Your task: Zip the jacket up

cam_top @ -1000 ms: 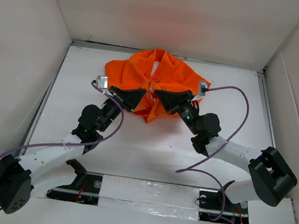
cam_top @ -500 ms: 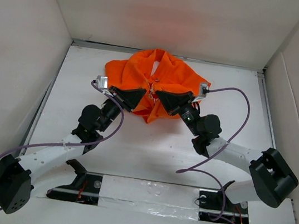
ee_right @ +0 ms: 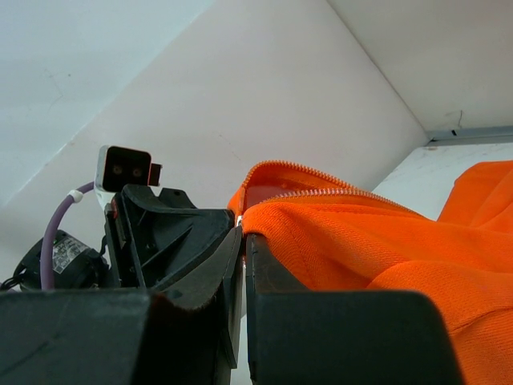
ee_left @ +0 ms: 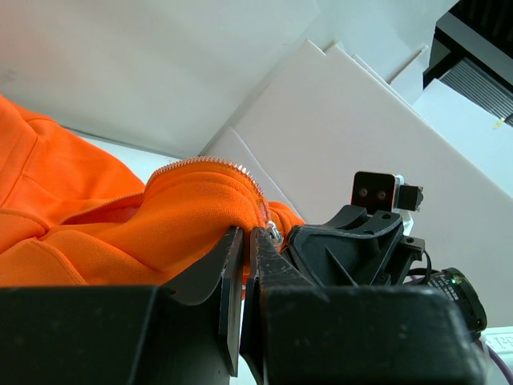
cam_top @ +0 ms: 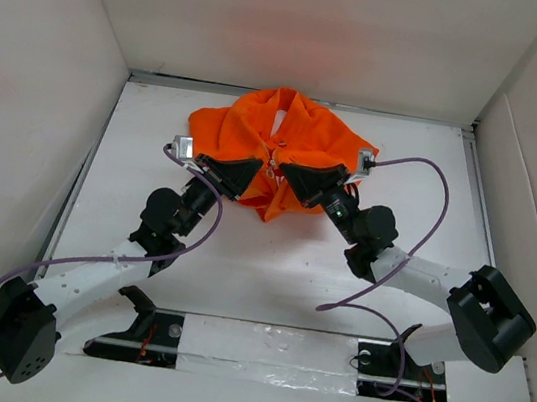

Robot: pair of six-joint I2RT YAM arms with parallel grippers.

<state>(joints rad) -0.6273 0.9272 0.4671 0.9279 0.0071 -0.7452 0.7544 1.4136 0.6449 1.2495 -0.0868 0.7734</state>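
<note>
Orange fabric: jacket (cam_top: pixel 279 142), bunched at 12 o'clock on the table (cam_top: pixel 269 262), close to the back wall, its front opening turned toward 6 o'clock.
Left gripper (cam_top: pixel 259 172): at the 7 o'clock side of the opening; fingers all but closed, pinching a front edge just below the zipper teeth (ee_left: pixel 215 163).
Right gripper (cam_top: pixel 287 174): mirrored at the 5 o'clock side; fingers closed, nipping the other front edge.
Spacing: the two tips stand nearly nose to nose.
Stage (judged): both zipper edges are held for mating; no joined run of zipper shows.
Risk, slip: each hold is at the very fingertip on thin cloth, so a pull apart could draw an edge free.
Risk, collision: the tips are so near that a small inward move could knock them together.
Risk, misalignment: the slack, crumpled cloth may twist the edges, so the ends fail to meet.
Top view only: the whole garment, collar at 12 o'clock and both arms; the contact points are hidden.
Left wrist only: a small metal piece (ee_left: pixel 273 231) at the fingertip, possibly the slider.
Right wrist only: two tooth rows arching over a raised fold.
</note>
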